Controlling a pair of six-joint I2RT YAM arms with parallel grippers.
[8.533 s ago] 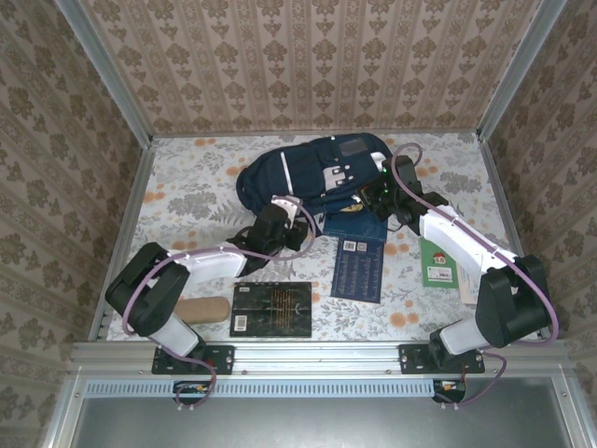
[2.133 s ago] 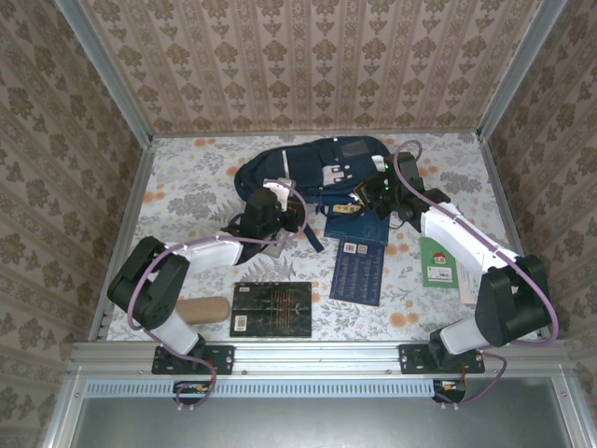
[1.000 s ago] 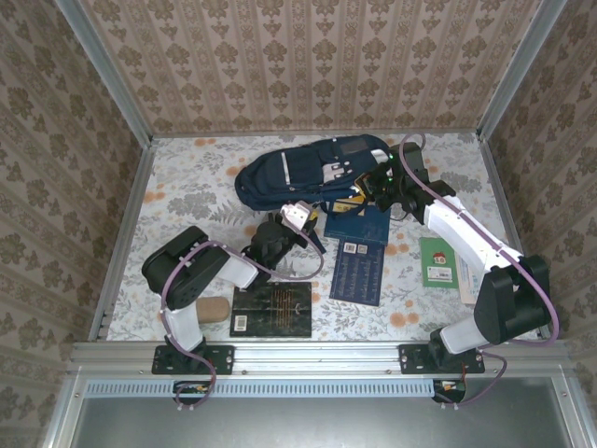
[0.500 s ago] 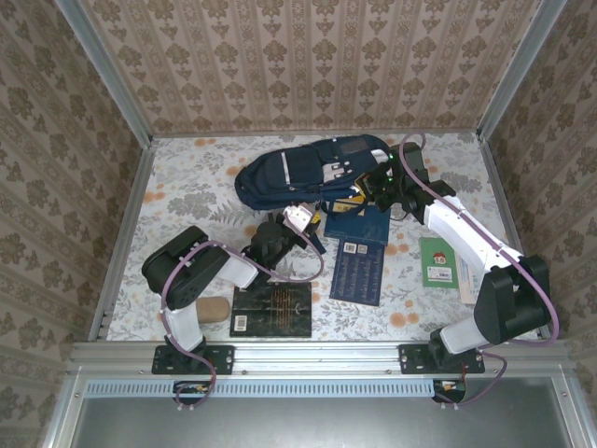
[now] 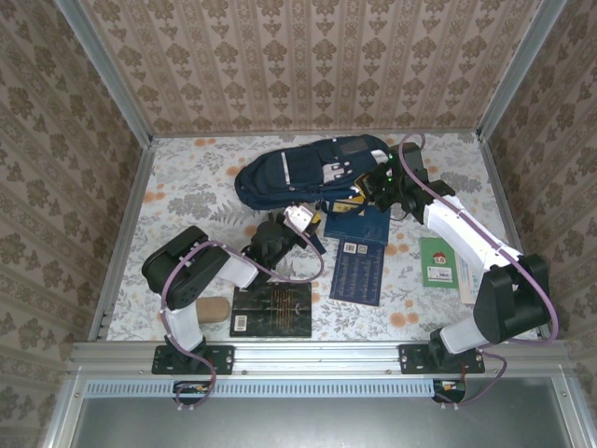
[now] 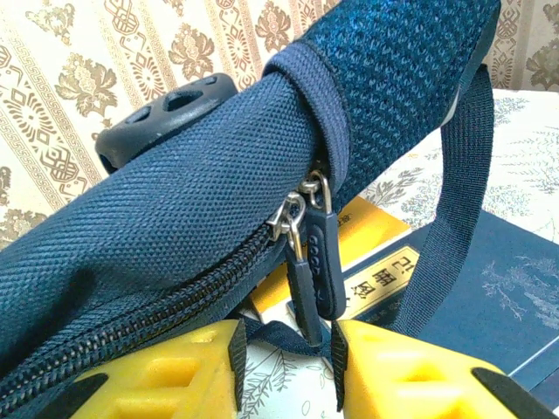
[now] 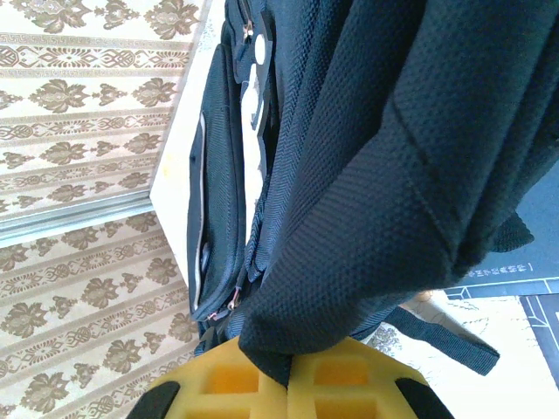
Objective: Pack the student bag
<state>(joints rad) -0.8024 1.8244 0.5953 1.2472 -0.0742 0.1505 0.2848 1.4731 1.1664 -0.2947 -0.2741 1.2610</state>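
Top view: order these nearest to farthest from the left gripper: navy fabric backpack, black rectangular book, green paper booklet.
1. navy fabric backpack, right at the left gripper.
2. black rectangular book, toward the near edge.
3. green paper booklet, far right.

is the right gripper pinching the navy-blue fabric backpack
Yes, the right gripper is shut on a fold of the navy-blue fabric backpack.

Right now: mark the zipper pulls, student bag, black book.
zipper pulls [image 6: 316,257]: left wrist view, dark tab.
student bag [image 5: 263,182]: top external view, navy front panel.
black book [image 5: 271,309]: top external view, cover middle.
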